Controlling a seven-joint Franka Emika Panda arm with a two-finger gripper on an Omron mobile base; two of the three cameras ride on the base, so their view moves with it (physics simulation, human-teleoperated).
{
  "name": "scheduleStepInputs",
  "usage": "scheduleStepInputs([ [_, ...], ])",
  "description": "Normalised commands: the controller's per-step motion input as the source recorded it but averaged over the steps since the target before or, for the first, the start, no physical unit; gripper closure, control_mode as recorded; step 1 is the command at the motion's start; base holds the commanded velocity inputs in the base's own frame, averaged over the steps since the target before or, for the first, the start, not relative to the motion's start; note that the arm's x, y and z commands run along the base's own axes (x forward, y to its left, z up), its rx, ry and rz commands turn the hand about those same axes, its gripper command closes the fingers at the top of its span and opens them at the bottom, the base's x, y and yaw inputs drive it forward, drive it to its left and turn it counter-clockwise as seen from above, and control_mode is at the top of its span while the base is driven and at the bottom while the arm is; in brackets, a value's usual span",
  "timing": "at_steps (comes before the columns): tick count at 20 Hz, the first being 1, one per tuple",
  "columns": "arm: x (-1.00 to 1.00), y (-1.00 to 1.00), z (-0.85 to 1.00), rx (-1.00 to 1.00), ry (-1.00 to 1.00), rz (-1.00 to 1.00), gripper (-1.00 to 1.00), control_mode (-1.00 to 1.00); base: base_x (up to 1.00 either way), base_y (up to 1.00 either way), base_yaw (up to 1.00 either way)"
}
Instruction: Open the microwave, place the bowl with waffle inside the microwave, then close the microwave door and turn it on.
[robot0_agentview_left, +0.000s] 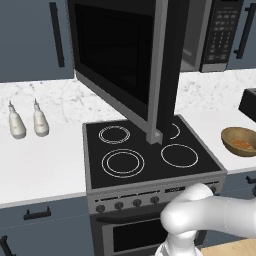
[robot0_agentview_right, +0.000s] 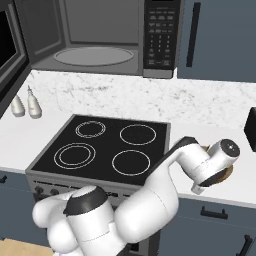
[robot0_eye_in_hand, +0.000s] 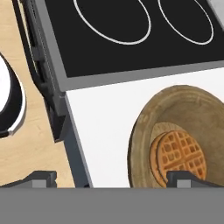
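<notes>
The microwave (robot0_agentview_left: 200, 35) hangs above the stove, its keypad panel (robot0_agentview_right: 160, 35) on the right. The microwave door (robot0_agentview_left: 120, 55) is swung wide open towards me, baring the cavity and glass turntable (robot0_agentview_right: 95, 56). The brown bowl (robot0_agentview_left: 240, 141) sits on the white counter right of the stove, with a waffle (robot0_eye_in_hand: 179, 155) lying in it. My gripper (robot0_eye_in_hand: 113, 181) hovers open just above the bowl (robot0_eye_in_hand: 183, 127). One fingertip (robot0_eye_in_hand: 188, 178) is over the waffle and the other hangs beyond the counter's front edge. In the right base view my hand (robot0_agentview_right: 212, 165) covers most of the bowl.
The black stove (robot0_agentview_left: 145, 150) with ring burners lies under the open door, which juts out over its back half. Two white bottles (robot0_agentview_left: 27, 120) stand on the left counter. A black appliance (robot0_agentview_right: 250, 127) sits at the far right of the counter.
</notes>
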Motion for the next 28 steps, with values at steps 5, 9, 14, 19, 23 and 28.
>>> scheduleStepInputs([
  [5, 0.21, 0.00, -0.38, 0.00, 0.00, -0.04, -1.00, -1.00, 0.00, 0.00, 0.00],
  [9, 0.27, 0.00, -0.36, 0.00, 0.00, -0.05, -1.00, -1.00, 0.00, 0.00, 0.00],
  [14, 0.48, 0.00, -0.30, 0.00, 0.00, -0.03, -1.00, -1.00, 0.00, 0.00, 0.00],
  [19, 0.38, 0.00, -0.37, 0.00, 0.00, -0.02, -1.00, -1.00, 0.00, 0.00, 0.00],
  [23, 0.29, 0.00, -0.42, 0.00, 0.00, -0.02, 1.00, -1.00, 0.00, 0.00, 0.00],
  [28, 0.15, 0.00, -0.37, 0.00, 0.00, -0.01, 1.00, -1.00, 0.00, 0.00, 0.00],
])
